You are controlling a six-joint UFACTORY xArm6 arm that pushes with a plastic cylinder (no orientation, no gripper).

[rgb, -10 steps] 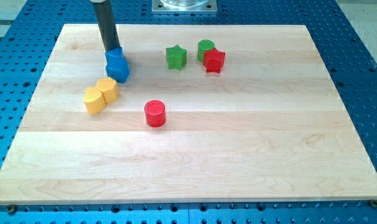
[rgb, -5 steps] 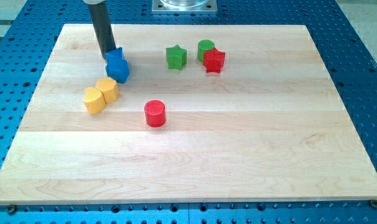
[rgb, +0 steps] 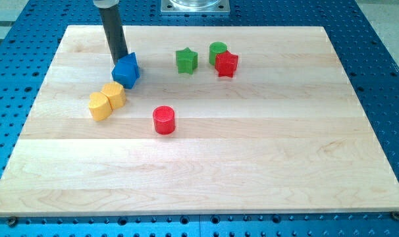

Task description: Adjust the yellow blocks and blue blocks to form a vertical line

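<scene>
Two blue blocks, one triangular, lie together at the board's upper left. My tip stands at their upper left edge, touching or almost touching them. Two yellow blocks sit side by side below the blue ones: one yellow block nearer them, the other yellow block down to the left, the pair touching each other. A small gap separates the blue blocks from the nearer yellow block.
A green star block, a green round block and a red star-like block cluster at the top middle. A red cylinder stands below them. The wooden board lies on a blue perforated table.
My tip shifted slightly left and then back right along the blue blocks' upper edge. The triangular blue block turned and moved a little to the right. The yellow blocks have not moved.
</scene>
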